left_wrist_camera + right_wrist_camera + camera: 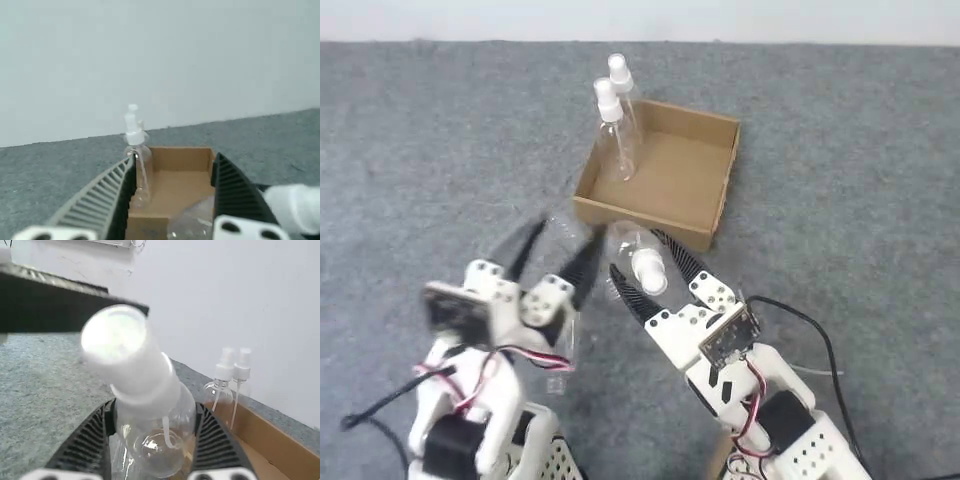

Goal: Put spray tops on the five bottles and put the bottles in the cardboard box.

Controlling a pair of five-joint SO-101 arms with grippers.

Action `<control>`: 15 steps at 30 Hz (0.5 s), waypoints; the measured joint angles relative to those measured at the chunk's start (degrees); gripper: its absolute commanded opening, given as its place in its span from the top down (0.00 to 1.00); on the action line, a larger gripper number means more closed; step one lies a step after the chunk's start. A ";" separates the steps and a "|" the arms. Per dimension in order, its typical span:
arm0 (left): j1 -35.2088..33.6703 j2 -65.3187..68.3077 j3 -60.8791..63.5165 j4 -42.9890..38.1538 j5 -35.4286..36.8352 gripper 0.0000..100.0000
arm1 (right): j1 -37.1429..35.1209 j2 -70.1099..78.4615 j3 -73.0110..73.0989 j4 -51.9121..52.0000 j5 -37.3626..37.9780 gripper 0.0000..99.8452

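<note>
Two clear plastic bottles (pixel 617 130) with white spray tops stand upright, side by side, in a far corner of the shallow brown cardboard box (pixel 705 215). The right gripper (pixel 634 252) pinches a third bottle (pixel 630 240) by its rounded body between ribbed black fingers. It is just outside the box's near wall and tilted, with its smooth white cap (pixel 650 270) pointing back toward the arm. The left gripper (pixel 565 233) hangs just beside it, ribbed fingers partly open. Coarse grey carpet (pixel 420 150) covers the table.
</note>
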 measured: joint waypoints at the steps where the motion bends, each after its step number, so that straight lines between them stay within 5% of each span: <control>1: -2.02 0.00 -0.88 0.00 1.05 0.77 | 0.00 0.00 0.00 0.00 0.00 0.99; 15: -24.09 0.00 -4.13 0.00 6.86 0.77 | 3.25 0.00 0.00 0.00 0.00 0.99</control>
